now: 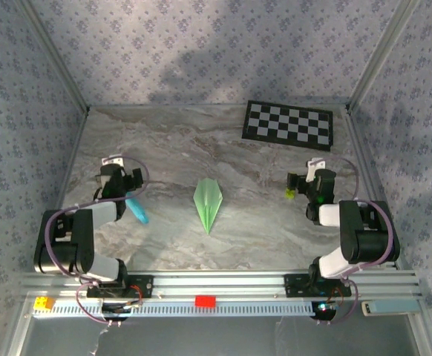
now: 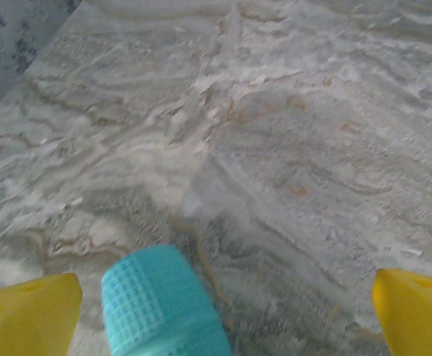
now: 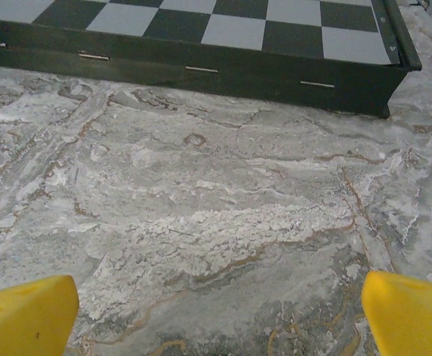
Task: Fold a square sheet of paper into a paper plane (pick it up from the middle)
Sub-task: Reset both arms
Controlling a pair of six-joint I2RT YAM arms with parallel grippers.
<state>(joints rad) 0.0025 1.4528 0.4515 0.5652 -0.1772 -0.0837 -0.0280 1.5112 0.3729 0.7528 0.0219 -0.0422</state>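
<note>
The pale green paper lies folded as a slim, pointed paper plane with a centre crease, flat on the marble table between the two arms. My left gripper sits well to its left, and its yellow fingertips stand wide apart and open. A small cyan-blue stick lies between them, nearer the left finger, with neither finger closed on it. My right gripper sits to the right of the plane. It is open, and only bare marble lies between its fingertips.
A black-and-white checkerboard lies at the back right, its near edge a short way ahead of the right gripper. Patterned walls close in the table on three sides. The cyan-blue stick points toward the front of the table.
</note>
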